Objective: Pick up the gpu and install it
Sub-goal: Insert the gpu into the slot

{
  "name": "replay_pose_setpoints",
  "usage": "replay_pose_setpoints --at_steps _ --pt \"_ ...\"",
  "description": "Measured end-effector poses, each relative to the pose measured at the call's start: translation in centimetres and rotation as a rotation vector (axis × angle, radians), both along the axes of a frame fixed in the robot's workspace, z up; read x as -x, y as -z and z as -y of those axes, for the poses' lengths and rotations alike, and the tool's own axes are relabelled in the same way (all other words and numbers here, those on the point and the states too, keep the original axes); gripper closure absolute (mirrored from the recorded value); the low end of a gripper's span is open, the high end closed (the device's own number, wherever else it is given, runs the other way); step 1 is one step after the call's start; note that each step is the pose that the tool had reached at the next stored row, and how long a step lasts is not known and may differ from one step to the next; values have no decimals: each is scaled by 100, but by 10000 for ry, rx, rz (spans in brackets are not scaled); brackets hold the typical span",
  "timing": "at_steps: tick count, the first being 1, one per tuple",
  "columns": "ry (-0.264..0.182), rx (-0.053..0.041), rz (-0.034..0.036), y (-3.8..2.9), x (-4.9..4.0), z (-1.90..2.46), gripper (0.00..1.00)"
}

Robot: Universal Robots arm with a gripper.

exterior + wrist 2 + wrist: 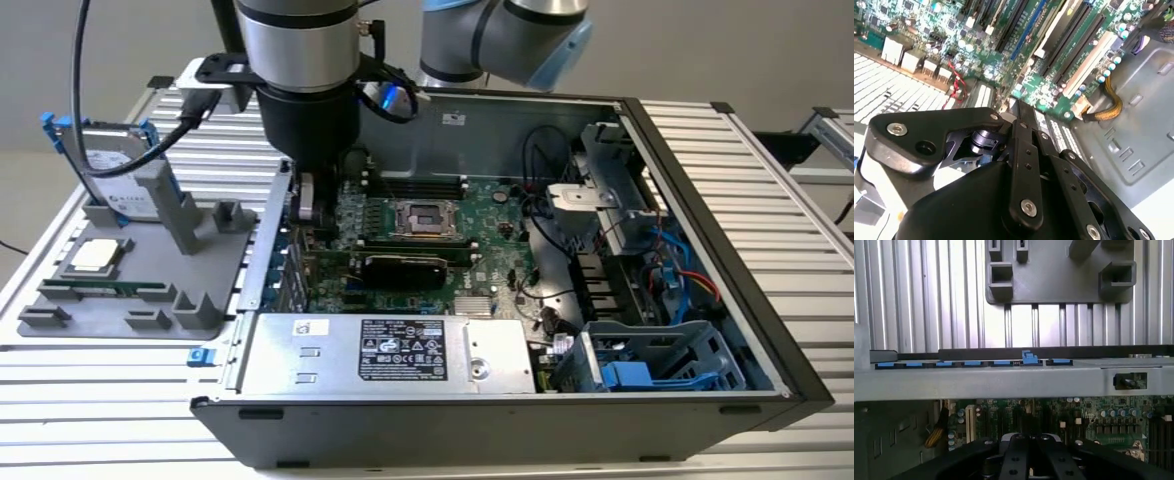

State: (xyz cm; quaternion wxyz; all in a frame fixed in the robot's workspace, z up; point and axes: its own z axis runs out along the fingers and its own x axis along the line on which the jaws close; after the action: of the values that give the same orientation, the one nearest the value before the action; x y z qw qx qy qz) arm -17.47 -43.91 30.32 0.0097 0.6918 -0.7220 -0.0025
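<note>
The gpu (407,266) stands on edge across the motherboard (501,265), just in front of the CPU socket (430,215). Its black shroud and green edge show, and it looks seated in a slot. My gripper (315,215) hangs inside the case at the exterior view's left wall, just off the card's left end and apart from the shroud. In both wrist views the black fingers (1024,150) run together to a tip (1030,437) with nothing seen between them. Empty expansion slots (1074,37) lie beyond the gripper (1015,104).
The power supply (387,350) fills the case's front and a blue drive cage (654,360) sits at the front right, with cables along the right side. Outside, at the left, a grey fixture (120,290) holds a hard drive (114,160). Blue clips (1026,359) line the case wall.
</note>
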Motion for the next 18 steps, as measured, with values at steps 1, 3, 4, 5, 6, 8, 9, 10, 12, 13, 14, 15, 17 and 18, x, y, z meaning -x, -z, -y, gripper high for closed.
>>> replay_pose_setpoints --at_steps 1,3,4,5,6,8,9,10,12,13,14,15,17,18 --pt "0 0 0 0 17 0 100" --pt "0 2 -1 -1 61 0 100" --pt "1 2 -2 -2 83 0 100" --pt "1 2 -1 -1 98 0 100" --pt "0 2 -1 -2 110 0 100" --pt "0 3 -2 -13 121 0 100" --pt "0 2 -1 -16 125 0 100" --pt "0 1 -1 -17 130 -1 100" --pt "-1 1 0 -17 148 -3 100" --pt "-1 1 0 -17 158 -5 100" --pt "-1 1 1 -16 165 -7 100" --pt "-1 1 1 -14 174 -8 100" --pt "-1 4 -1 -12 185 -12 100" --pt "-2 2 -1 -3 188 -14 100"
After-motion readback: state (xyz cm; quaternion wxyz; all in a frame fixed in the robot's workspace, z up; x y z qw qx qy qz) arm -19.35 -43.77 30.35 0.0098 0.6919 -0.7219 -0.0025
